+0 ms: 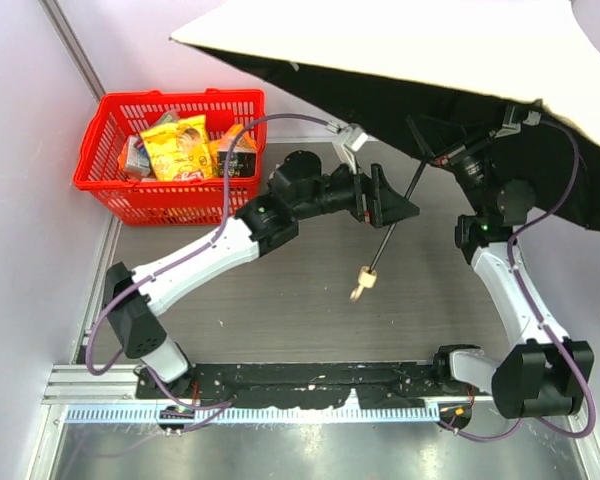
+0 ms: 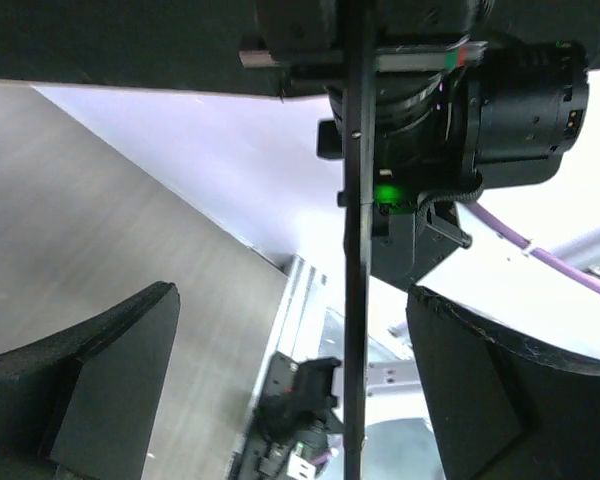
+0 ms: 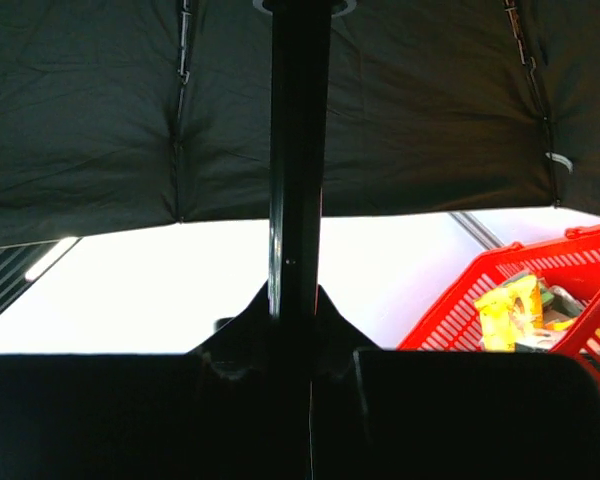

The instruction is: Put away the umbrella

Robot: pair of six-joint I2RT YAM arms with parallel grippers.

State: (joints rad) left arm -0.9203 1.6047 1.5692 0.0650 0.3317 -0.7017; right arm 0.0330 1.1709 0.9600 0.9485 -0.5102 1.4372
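Observation:
The umbrella (image 1: 410,45) stands open, cream on top and black underneath, and its canopy covers the top right of the table. Its thin black shaft (image 1: 390,235) slants down left to a pale knob handle (image 1: 366,280) with a cord loop. My right gripper (image 1: 438,158) is shut on the shaft (image 3: 298,150) just below the black canopy (image 3: 100,100). My left gripper (image 1: 398,205) is open lower down. The shaft (image 2: 355,250) passes between its fingers (image 2: 110,390), nearer the right one and touching neither.
A red basket (image 1: 110,180) with snack packets stands at the back left and also shows in the right wrist view as the red basket (image 3: 580,290). A pale wall runs along the left. The right arm (image 1: 510,280) reaches up the right side.

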